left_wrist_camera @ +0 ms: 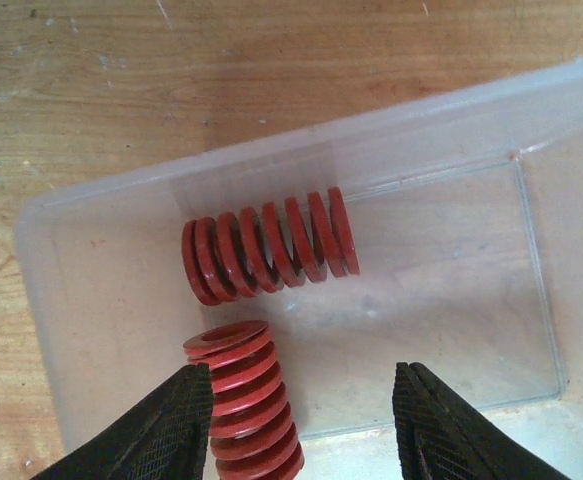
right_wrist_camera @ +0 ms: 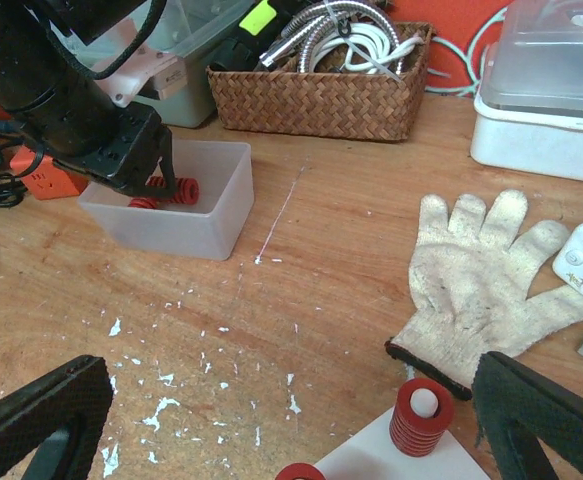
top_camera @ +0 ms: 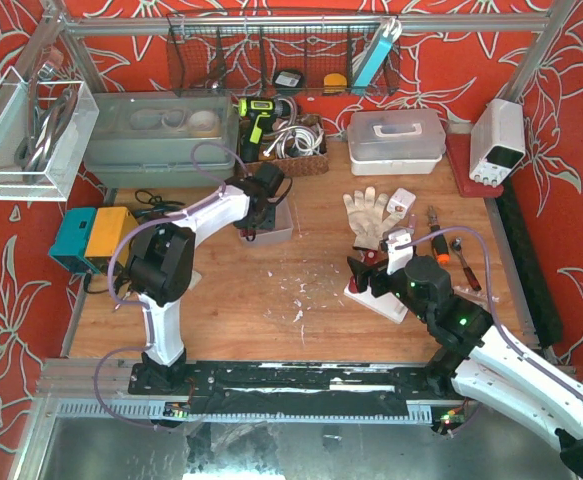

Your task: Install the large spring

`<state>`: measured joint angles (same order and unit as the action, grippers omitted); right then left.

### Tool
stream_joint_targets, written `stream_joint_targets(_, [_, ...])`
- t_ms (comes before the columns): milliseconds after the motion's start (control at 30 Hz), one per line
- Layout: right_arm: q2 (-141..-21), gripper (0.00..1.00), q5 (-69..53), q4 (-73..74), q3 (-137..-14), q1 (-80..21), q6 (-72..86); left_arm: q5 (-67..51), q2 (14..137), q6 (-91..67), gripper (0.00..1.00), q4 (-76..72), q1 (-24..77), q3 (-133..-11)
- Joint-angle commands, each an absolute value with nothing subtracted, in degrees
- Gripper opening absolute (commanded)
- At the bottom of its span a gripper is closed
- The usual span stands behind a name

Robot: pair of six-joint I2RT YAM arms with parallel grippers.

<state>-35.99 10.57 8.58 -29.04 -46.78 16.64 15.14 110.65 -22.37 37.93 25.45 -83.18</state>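
Our left end effector (left_wrist_camera: 301, 378), spread and gripping nothing, hangs over the translucent plastic bin (left_wrist_camera: 91, 210) towards the wooden bench's (top_camera: 271, 285) far left. Two large red coil springs (left_wrist_camera: 269, 245) lie inside. Our right end effector (right_wrist_camera: 289, 372) gapes wide.

Glossy red springs (left_wrist_camera: 269, 245) lie in a frosted plastic bin (left_wrist_camera: 451, 300) on a matt wooden table (left_wrist_camera: 121, 60).

The left gripper (left_wrist_camera: 301, 375) holds its black fingers apart over a clear plastic bin (left_wrist_camera: 451, 290) on the wooden table (left_wrist_camera: 171, 80). One red spring (left_wrist_camera: 241, 385) rests against one fingertip (left_wrist_camera: 193, 400), clear of the other. A second spring (left_wrist_camera: 269, 247) lies crosswise just beyond both.
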Motion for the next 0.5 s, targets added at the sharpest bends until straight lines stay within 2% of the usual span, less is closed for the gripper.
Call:
stream_joint_targets(0, [-35.1, 0.99, 12.7, 7.7, -27.9, -46.8, 17.8, 19.0, 112.5, -28.3, 0.53, 44.2, 25.8, -87.4])
stream_joint_targets(133, [-33.9, 0.99, 13.5, 7.6, -27.3, -46.8, 17.8, 24.3, 115.4, -33.7, 0.52, 50.7, 26.9, -92.4])
stream_joint_targets(467, [-33.4, 0.99, 14.2, 7.3, -26.7, -46.8, 17.6, 25.9, 120.2, -41.4, 0.45, 57.8, 27.9, -97.4])
